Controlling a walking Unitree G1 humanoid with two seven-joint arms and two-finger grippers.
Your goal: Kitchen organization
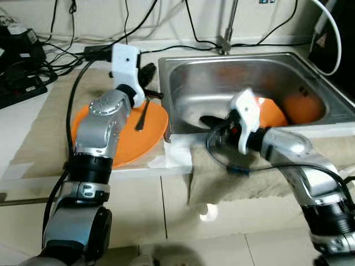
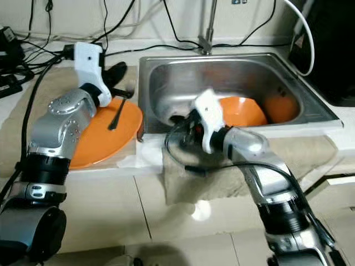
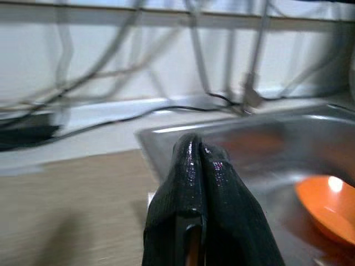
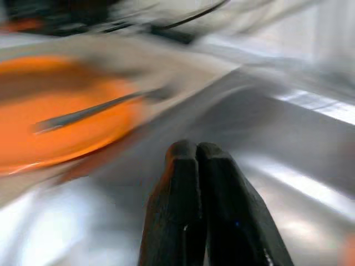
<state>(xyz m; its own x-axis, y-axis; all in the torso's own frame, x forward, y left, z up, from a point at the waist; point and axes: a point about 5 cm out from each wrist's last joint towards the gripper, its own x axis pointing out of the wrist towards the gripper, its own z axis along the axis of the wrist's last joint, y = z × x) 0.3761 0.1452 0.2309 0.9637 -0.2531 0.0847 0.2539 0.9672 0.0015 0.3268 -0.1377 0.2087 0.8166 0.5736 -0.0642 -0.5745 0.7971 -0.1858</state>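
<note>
Left fingers (image 1: 148,72): pressing together, gripping nothing, hovering upper left of centre above the plate's far edge.
Plate (image 1: 150,133): orange, lying on the surface at left, touching the sink's (image 1: 183,61) outer wall; a dark utensil (image 1: 142,116) is resting on it.
Right fingers (image 1: 213,121): closed and empty, hovering above the sink at centre.
Bowl (image 1: 274,113): orange, sitting in the basin, right of centre.
Handling: probably light, stiff, slippery; taking hold at the rim looks best.
</note>
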